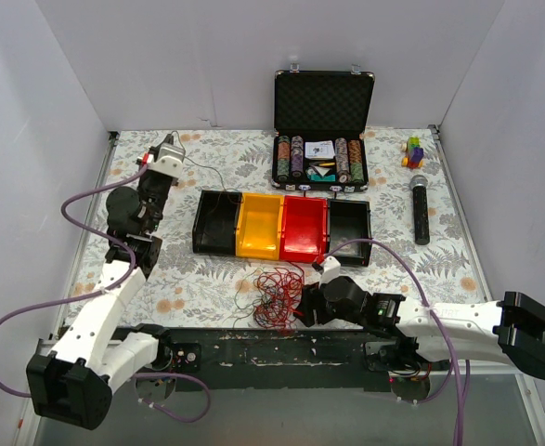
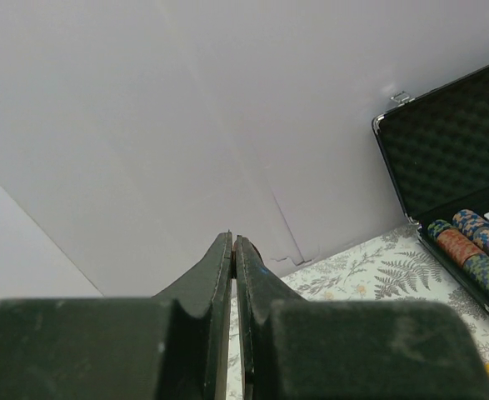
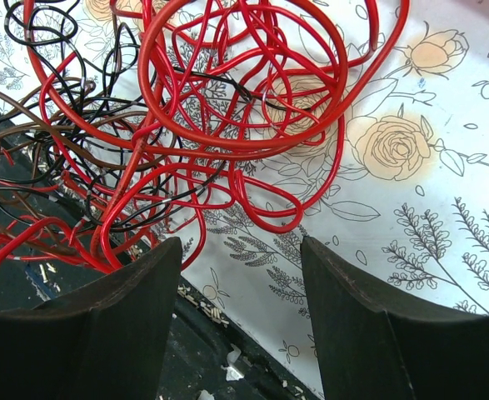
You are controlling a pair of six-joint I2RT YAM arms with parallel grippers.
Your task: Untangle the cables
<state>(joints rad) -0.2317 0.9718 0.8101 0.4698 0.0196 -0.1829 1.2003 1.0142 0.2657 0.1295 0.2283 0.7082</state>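
The cables point(image 1: 275, 297) are a loose nest of thin red strands with some black and brown, lying on the floral cloth near the table's front edge. In the right wrist view the cables point(image 3: 186, 125) fill the upper left, just beyond my fingers. My right gripper point(image 1: 302, 305) is open and empty, low over the cloth at the nest's right side point(image 3: 240, 246). My left gripper point(image 1: 172, 149) is raised at the far left, far from the nest, jaws closed on a thin cable.
A row of bins point(image 1: 281, 226), black, yellow, red, black, stands behind the nest. An open case of poker chips point(image 1: 321, 139) is at the back. A microphone point(image 1: 420, 209) and a small coloured toy point(image 1: 412, 151) lie at the right. The dark table edge point(image 3: 211, 358) runs under my right fingers.
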